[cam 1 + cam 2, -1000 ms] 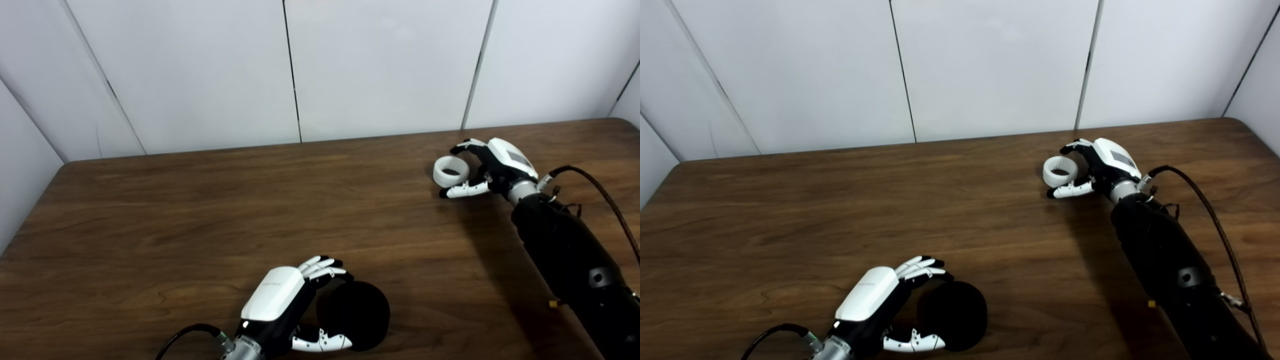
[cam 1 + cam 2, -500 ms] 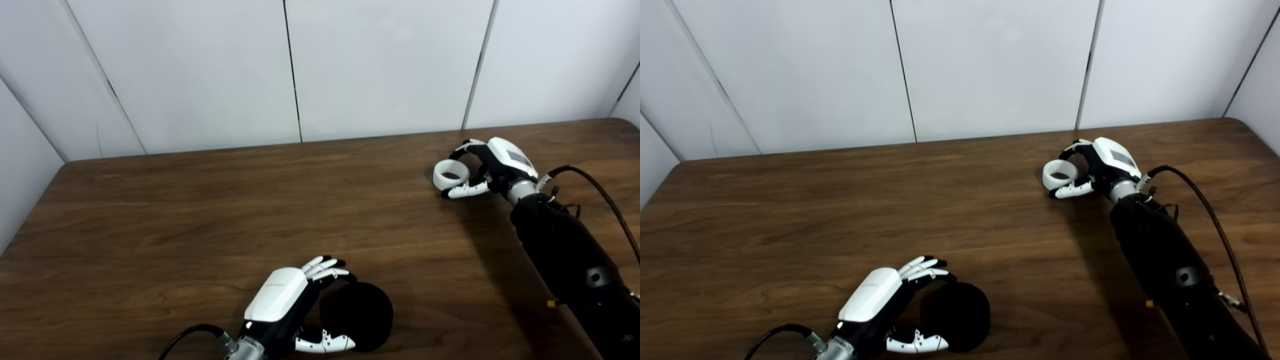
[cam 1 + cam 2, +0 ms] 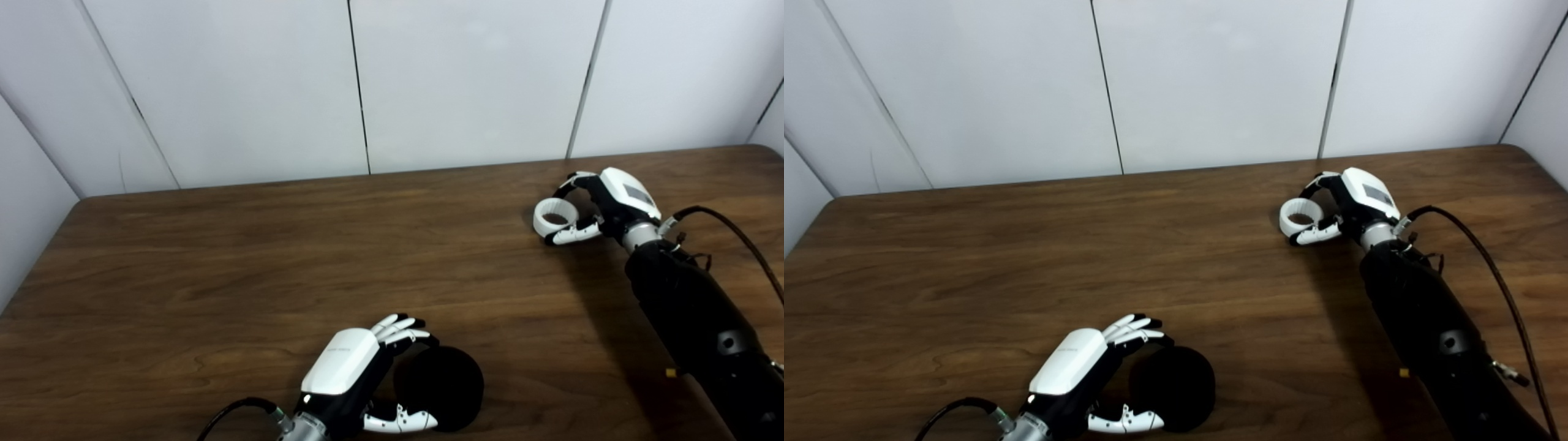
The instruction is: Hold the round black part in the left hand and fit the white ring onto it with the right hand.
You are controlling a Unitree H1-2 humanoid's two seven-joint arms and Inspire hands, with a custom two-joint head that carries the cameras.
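Fingers closing since before: your right hand is now pinching the white ring near the surface's far right edge. It's looking light and stiff, so keep gripping across the rim. Left hand is cupping the round black part, not clearly clamping.

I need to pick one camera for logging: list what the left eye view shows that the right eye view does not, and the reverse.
Only the left eye view: a wider strip of the side wall panel at the picture's left.

Only the right eye view: a wider strip of the side wall panel at the picture's right.

Both: the left hand cupped around the round black part near the front edge, and the right hand curled around the white ring at the far right.
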